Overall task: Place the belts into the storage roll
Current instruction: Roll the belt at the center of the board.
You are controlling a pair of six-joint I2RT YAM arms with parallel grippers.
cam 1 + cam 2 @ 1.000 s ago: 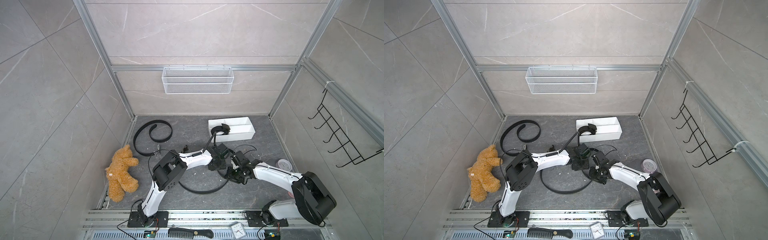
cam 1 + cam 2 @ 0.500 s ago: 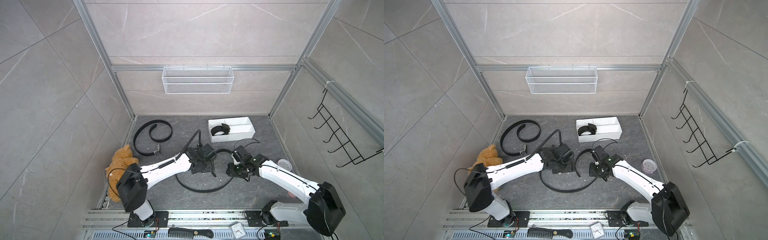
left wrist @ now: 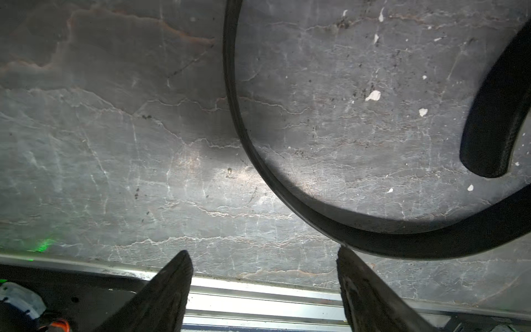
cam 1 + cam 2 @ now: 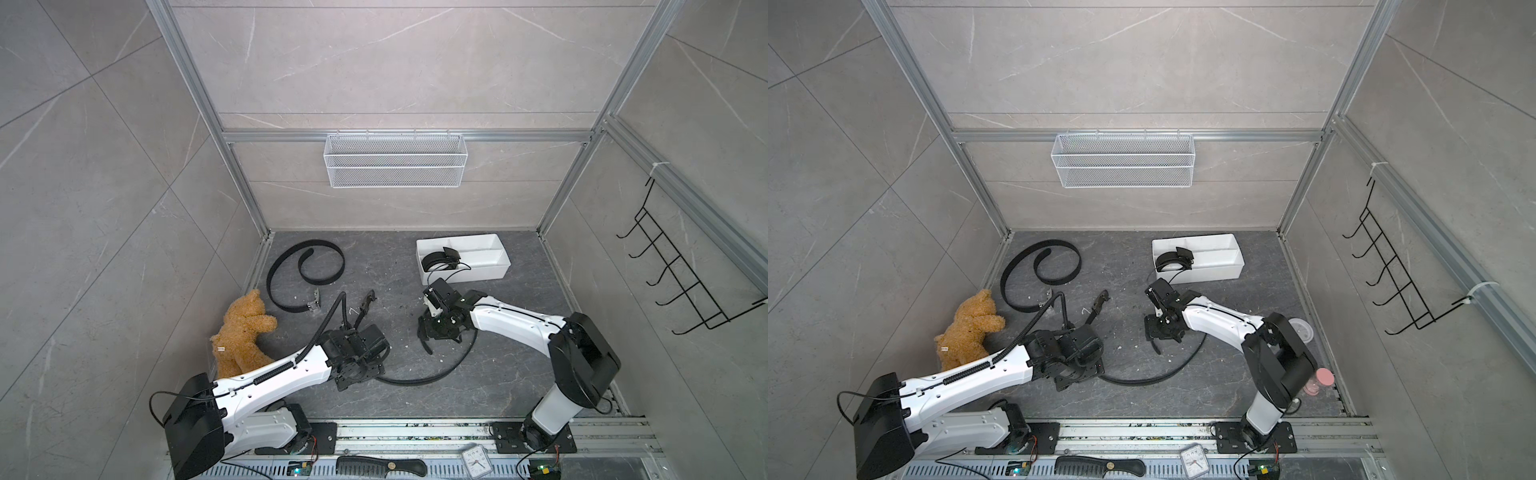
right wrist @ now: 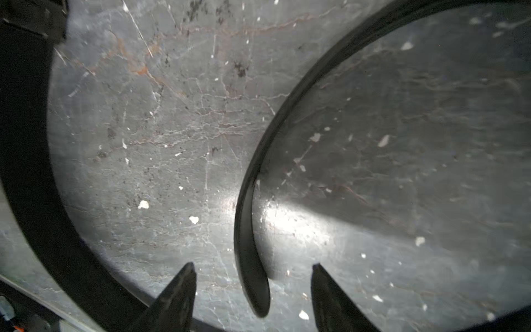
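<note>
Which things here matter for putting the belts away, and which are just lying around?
For the job: white tray; coiled belt inside it; spiral belt; long curved belt.

Lying about: teddy bear; wire basket; wall hooks; comb; clock.

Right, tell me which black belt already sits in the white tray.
The tightly coiled black strap belt, lying inside the white plastic divided tray; the open spiral belt and the long curved belt lie on the floor.
</note>
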